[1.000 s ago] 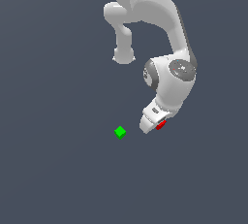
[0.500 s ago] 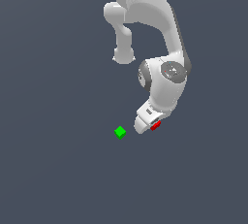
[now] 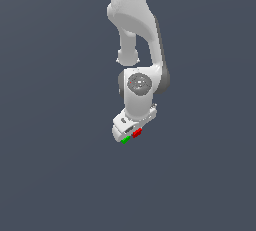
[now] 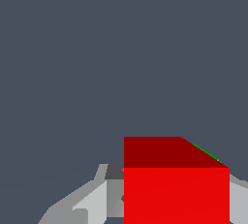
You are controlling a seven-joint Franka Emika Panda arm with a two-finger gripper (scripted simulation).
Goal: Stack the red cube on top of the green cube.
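The red cube [image 3: 137, 132] is held between the fingers of my gripper [image 3: 135, 134], which is shut on it. In the wrist view the red cube [image 4: 175, 184] fills the space between the grey fingers [image 4: 92, 203]. The green cube [image 3: 125, 140] lies on the dark floor just to the exterior view's left of the red cube, mostly hidden by the gripper. In the wrist view only a thin green sliver [image 4: 206, 152] of it shows past the red cube's edge. I cannot tell whether the two cubes touch.
The white arm [image 3: 137, 35] rises from the gripper to the top of the exterior view. The dark grey floor [image 3: 50, 165] lies all around.
The arm has carried the red cube toward the exterior view's left, from well apart from the green cube to right at it. The green cube has not moved.
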